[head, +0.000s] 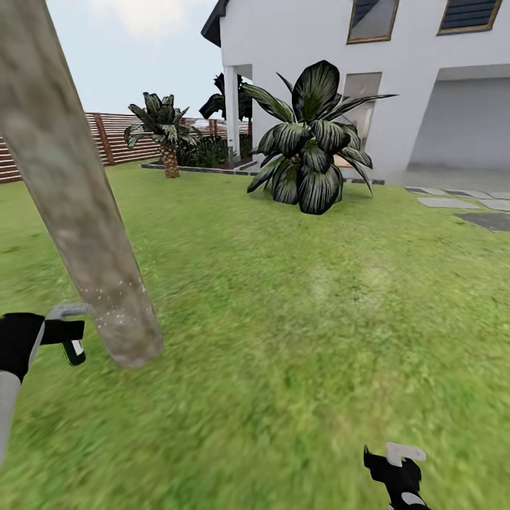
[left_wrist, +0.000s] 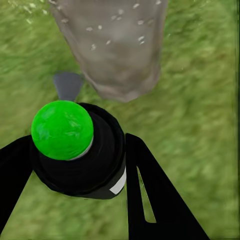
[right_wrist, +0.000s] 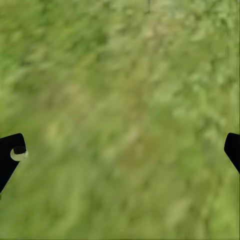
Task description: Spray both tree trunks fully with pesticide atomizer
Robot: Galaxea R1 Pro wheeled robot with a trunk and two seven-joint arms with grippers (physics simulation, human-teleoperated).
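Note:
A thick, pale grey-beige tree trunk (head: 78, 212) leans across the left of the head view and meets the lawn at its base. Fine white specks dot its lower part (left_wrist: 117, 45). My left gripper (head: 53, 333) is beside the trunk's base, shut on the pesticide atomizer (head: 65, 331). In the left wrist view the atomizer (left_wrist: 62, 130) is a black body with a round green top, clamped between the black fingers (left_wrist: 150, 190). Its grey nozzle (left_wrist: 67, 85) points toward the trunk. My right gripper (head: 397, 460) hangs low over grass, open and holding nothing, fingertips (right_wrist: 11, 150) far apart.
Green lawn spreads all around. A large dark-leaved shrub (head: 308, 142) and a short palm (head: 164, 131) stand ahead, in front of a white house (head: 397, 78). A brown slat fence (head: 106, 138) runs along the far left. Flat stepping stones (head: 453, 202) lie at the right.

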